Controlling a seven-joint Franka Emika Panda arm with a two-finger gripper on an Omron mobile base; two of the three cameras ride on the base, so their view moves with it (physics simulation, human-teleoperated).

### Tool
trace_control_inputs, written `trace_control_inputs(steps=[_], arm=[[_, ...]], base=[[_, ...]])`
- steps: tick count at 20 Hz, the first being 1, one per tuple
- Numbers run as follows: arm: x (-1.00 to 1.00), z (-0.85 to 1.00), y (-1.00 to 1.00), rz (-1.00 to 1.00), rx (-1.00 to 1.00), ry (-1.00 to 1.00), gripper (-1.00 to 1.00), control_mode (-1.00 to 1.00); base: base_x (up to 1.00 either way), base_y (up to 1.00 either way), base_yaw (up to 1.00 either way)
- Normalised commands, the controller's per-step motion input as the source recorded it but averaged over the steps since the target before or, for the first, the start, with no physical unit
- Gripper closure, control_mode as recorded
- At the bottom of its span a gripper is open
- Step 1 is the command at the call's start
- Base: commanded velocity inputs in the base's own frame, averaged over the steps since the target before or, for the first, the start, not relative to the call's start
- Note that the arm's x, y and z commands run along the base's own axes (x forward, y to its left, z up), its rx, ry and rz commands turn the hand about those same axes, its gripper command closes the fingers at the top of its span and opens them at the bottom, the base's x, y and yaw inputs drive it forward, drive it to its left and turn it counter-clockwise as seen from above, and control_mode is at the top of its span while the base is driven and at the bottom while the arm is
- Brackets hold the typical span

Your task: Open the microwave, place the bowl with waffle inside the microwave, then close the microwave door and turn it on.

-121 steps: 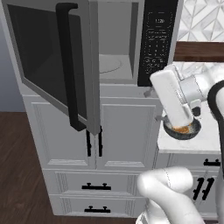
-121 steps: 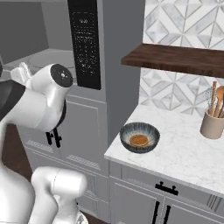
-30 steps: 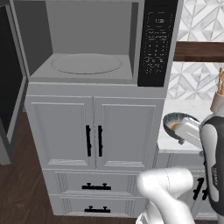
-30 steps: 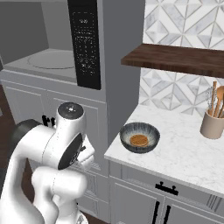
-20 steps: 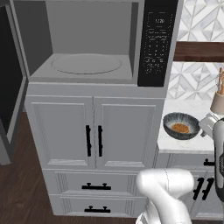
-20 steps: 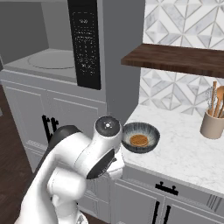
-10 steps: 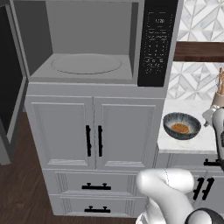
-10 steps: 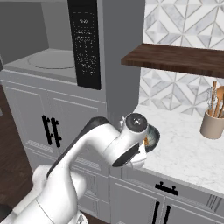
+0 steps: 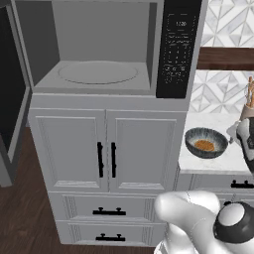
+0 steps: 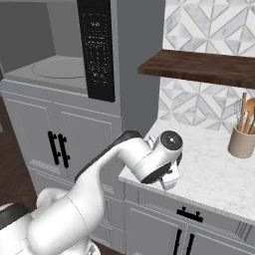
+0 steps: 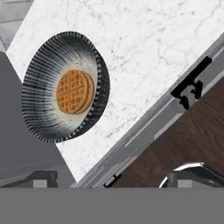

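Inspecting the counter (image 11: 144,43), I found the bowl (image 11: 65,87) with the waffle (image 11: 74,92) upright near its front edge, the gripper (image 11: 109,177) above with jaws spread wide, holding nothing. The microwave (image 9: 106,54) stood open.

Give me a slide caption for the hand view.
Looking down on the bowl holding the waffle, sitting on the marble counter.
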Motion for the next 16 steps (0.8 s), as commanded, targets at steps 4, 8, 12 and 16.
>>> trace_control_inputs(steps=[4,8,12,16], arm=[[0.39,-0.37,-0.02,0.11,-0.04,0.0,-1.0,-1.0],[0.3,-0.3,-0.06,0.08,-0.01,0.0,-1.0,-1.0],[0.39,-0.14,-0.1,0.03,0.0,0.0,-1.0,-1.0],[0.4,-0.12,-0.23,0.0,0.0,0.01,-1.0,-1.0]], base=[[0.0,0.0,0.0],[0.0,0.0,0.0],[0.0,0.0,0.0],[0.0,0.0,0.0]])
